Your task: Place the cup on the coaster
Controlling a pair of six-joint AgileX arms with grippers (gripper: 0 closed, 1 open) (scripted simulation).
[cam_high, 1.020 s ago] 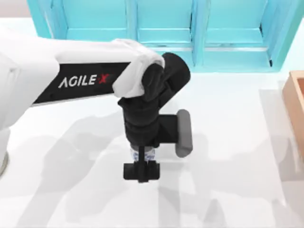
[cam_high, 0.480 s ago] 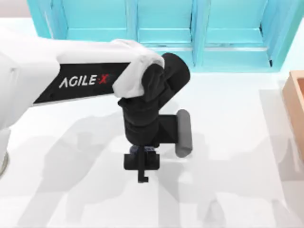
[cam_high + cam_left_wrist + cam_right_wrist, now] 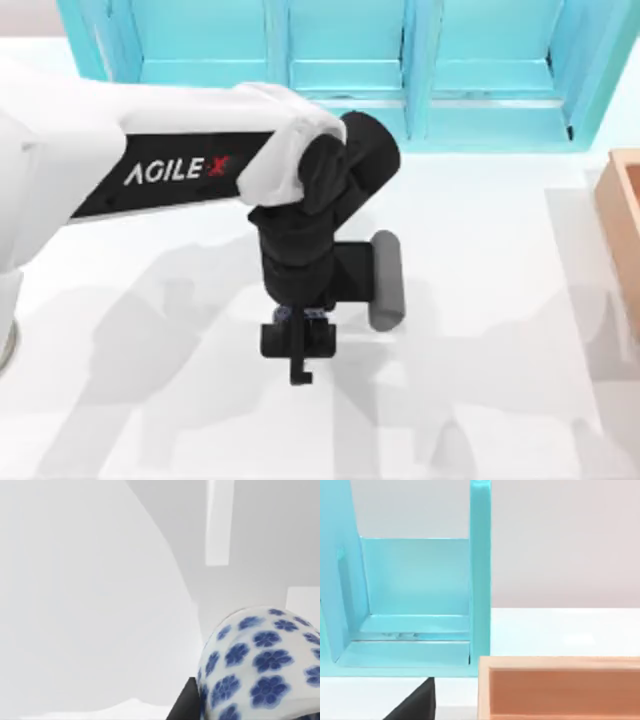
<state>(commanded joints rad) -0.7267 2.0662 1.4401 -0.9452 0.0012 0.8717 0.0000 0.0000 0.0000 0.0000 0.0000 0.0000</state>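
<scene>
lettering "agile x" runs along the left arm [image 3: 170,170]. left gripper [image 3: 298,345], near the desk's [image 3: 480,300] middle, grips the cup [image 3: 260,665], a sliver of it peeking out under the wrist.

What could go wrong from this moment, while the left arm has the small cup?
1. The cup is tiny against the left end effector and mostly hidden under it in the top view, so a slip would be hard to notice.
2. The wooden tray sits at the table's right edge; a wide sweep that way could hit it.
</scene>
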